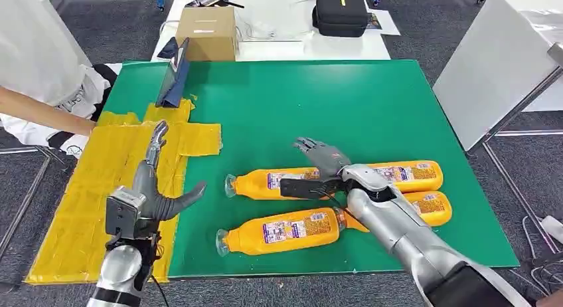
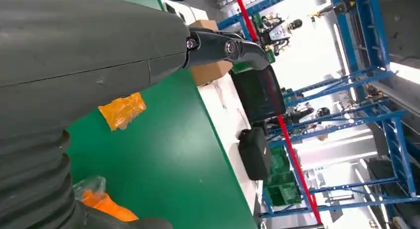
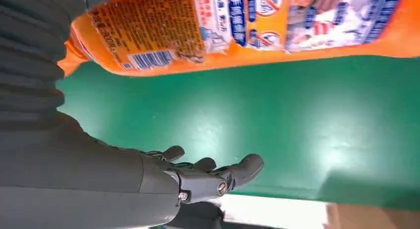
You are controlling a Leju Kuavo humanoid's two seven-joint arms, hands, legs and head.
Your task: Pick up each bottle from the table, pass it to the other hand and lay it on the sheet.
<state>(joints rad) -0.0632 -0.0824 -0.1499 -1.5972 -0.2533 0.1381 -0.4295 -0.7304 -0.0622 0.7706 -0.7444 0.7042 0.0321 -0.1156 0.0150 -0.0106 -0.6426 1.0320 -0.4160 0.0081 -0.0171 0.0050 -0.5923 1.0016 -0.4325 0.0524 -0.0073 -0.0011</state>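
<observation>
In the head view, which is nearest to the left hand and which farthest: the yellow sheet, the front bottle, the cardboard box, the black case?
1. Yellow sheet, directly under the left hand.
2. Front bottle, lying to its right on the green mat.
3. Cardboard box, on the white table behind the mat.
4. Black case, on that table, farther right.

orange bottles (image 1: 282,231): glossy plastic, printed paper-like labels | green table mat (image 1: 372,107): matt, smooth | yellow sheet (image 1: 80,214): crinkled, shiny film | box (image 1: 207,33): matt brown cardboard | right arm (image 1: 405,237): brushed silver metal

Right arm (image 1: 398,227) perhaps hides a bottle (image 1: 431,206).
</observation>
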